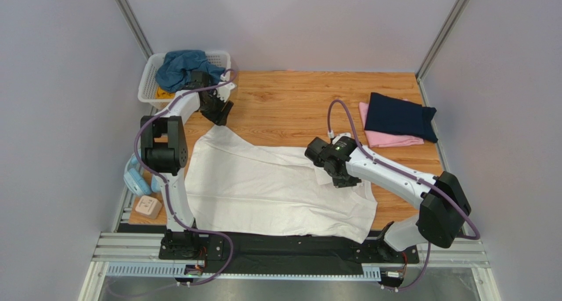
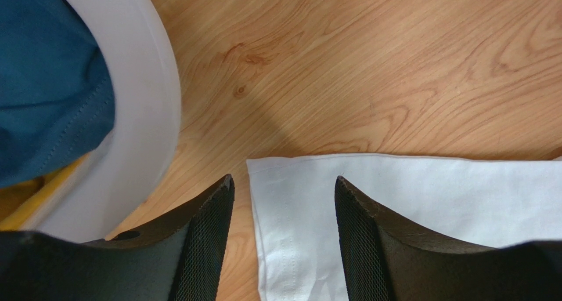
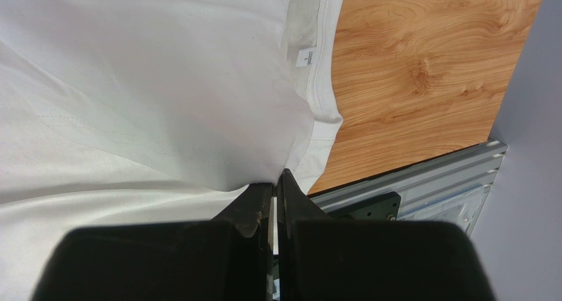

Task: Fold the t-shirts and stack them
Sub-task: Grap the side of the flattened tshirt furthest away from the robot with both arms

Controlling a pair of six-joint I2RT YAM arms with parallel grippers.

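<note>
The white shirt (image 1: 277, 189) lies on the table (image 1: 290, 103). The right pincer (image 3: 277, 179) pinches it near the neck, whose tiny label (image 3: 304, 56) is too small to read. The left pincer (image 2: 283, 180) stands wide over a corner.

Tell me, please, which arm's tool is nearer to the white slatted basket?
Left. The left tool stands open right beside the basket, above a corner of the white t-shirt. The right tool is far across the table, shut on the same shirt near its collar.
</note>
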